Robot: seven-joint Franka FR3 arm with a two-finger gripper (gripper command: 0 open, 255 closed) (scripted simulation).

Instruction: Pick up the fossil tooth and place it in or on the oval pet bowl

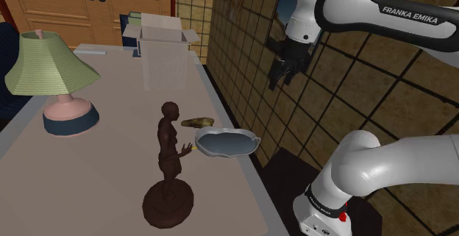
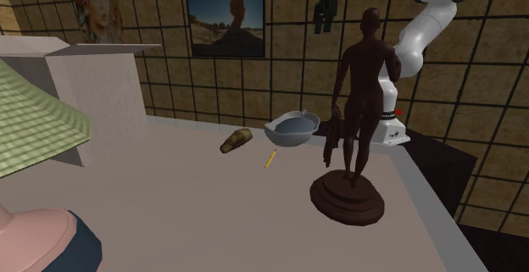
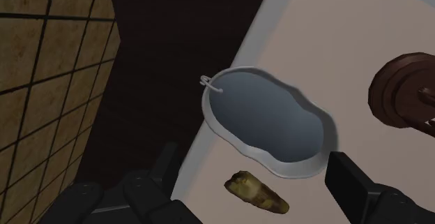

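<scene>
1. Find the mottled yellow-brown, tapered fossil tooth (image 1: 197,121). It lies flat on the pale tabletop (image 1: 88,176), just beside the grey oval pet bowl (image 1: 221,132) and not touching it.
2. Check the bowl: it sits upright at the table edge, w/ a small wire loop on its rim.
3. Check the all-black two-finger gripper (image 1: 278,80). It hangs well above the bowl, approx. over the table edge. In the wrist view you see its fingers set wide apart, w/ bowl and tooth far below them.
4. Note the dark brown human figurine on a round base (image 1: 169,165), upright, near the bowl but apart from it.
5. Note the thin yellow stick (image 2: 270,159), flat on the table near the bowl.
</scene>
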